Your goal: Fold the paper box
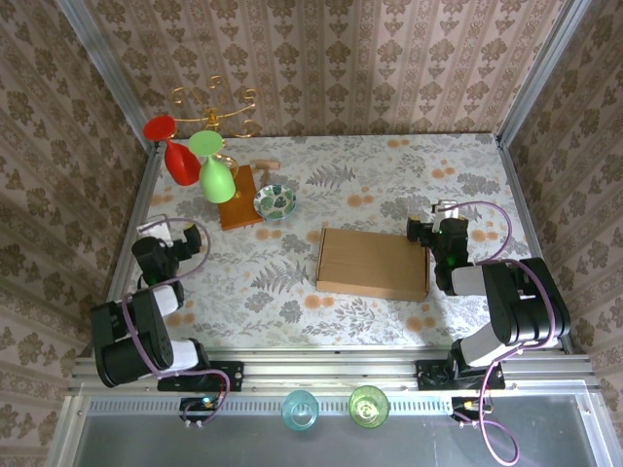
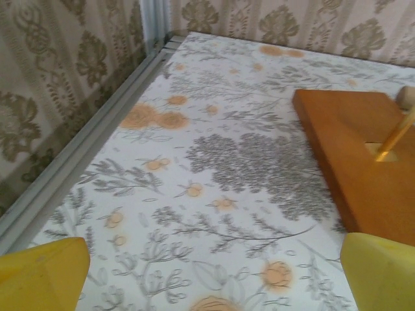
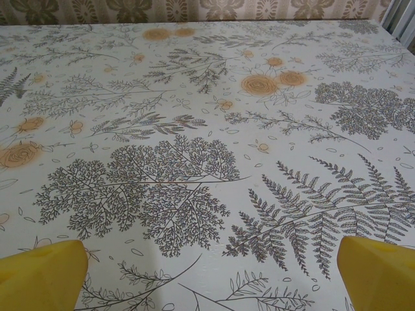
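One paper box [image 1: 372,264] lies beside right tool [image 1: 446,214].

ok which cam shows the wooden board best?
Left wrist: the wooden board is close and large, with its edge thickness and the slot holding a gold stem clear, though cropped at the right. Top external shows the board small, partly covered by the green glass. Right wrist faces floral tablecloth.

Matt cardboard paper box [image 1: 372,263], glossy wooden board [image 2: 363,155]
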Tool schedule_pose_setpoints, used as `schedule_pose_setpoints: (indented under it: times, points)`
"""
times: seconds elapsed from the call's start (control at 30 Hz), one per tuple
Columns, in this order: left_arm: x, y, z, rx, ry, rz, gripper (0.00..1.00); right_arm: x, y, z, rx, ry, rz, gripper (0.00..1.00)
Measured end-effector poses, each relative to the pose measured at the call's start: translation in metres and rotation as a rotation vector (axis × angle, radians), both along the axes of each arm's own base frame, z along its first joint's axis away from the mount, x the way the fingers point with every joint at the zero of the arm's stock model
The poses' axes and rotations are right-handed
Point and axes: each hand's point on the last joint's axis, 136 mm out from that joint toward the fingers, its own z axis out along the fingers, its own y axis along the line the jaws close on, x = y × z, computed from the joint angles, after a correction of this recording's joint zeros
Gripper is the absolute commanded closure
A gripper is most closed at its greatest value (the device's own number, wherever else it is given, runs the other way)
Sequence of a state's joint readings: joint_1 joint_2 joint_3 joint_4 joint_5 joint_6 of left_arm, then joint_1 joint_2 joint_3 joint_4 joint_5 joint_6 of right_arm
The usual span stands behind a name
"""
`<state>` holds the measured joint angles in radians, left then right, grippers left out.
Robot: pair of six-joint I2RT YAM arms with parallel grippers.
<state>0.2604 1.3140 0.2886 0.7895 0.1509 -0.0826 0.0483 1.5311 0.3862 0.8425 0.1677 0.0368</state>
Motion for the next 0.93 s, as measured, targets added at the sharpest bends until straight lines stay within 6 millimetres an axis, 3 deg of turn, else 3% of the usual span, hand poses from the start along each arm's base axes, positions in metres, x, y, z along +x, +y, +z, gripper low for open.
schedule_pose_setpoints:
  times: [0.27, 0.4, 0.63, 0.93]
  points:
    - [0.017, -0.066, 0.002, 0.086, -0.059, -0.145, 0.0, 0.0, 0.0, 0.0, 0.0, 0.0, 0.0, 0.0]
    - [0.014, -0.063, -0.045, 0.1, 0.056, -0.132, 0.0, 0.0, 0.0, 0.0, 0.0, 0.0, 0.0, 0.0]
    - [0.035, -0.058, -0.022, 0.115, 0.003, -0.123, 0.0, 0.0, 0.0, 0.0, 0.0, 0.0, 0.0, 0.0]
    - [0.033, -0.06, -0.027, 0.129, 0.031, -0.11, 0.0, 0.0, -0.001, 0.0, 0.0, 0.0, -0.003, 0.0]
